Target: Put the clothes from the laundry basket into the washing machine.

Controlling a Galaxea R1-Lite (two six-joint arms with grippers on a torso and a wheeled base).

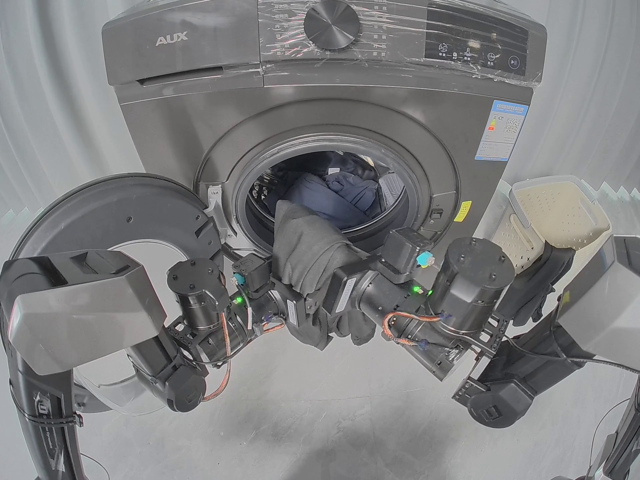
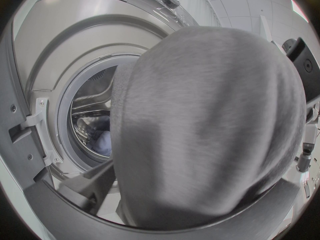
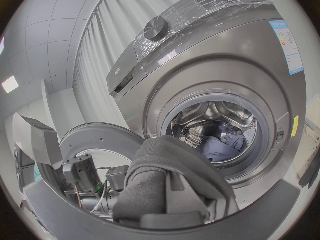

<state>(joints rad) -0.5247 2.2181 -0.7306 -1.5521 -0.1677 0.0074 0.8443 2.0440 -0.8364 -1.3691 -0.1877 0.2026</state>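
Observation:
A dark grey garment (image 1: 303, 248) hangs right in front of the washing machine's (image 1: 200, 121) round opening, its top held up in front of the lower rim. It is draped over both grippers, which meet beneath it. My right gripper (image 1: 339, 295) is shut on the garment (image 3: 166, 160), with cloth folded around one finger (image 3: 181, 190). My left gripper (image 1: 288, 309) is buried under the same garment (image 2: 206, 124). Dark blue clothes (image 1: 333, 195) lie inside the drum. The white laundry basket (image 1: 560, 211) stands to the right of the machine, with a black garment (image 1: 537, 281) hanging over its front rim.
The machine's door (image 1: 113, 215) is swung fully open to the left, close behind my left arm. The floor in front of the machine is bare grey. A light curtain hangs behind the machine on both sides.

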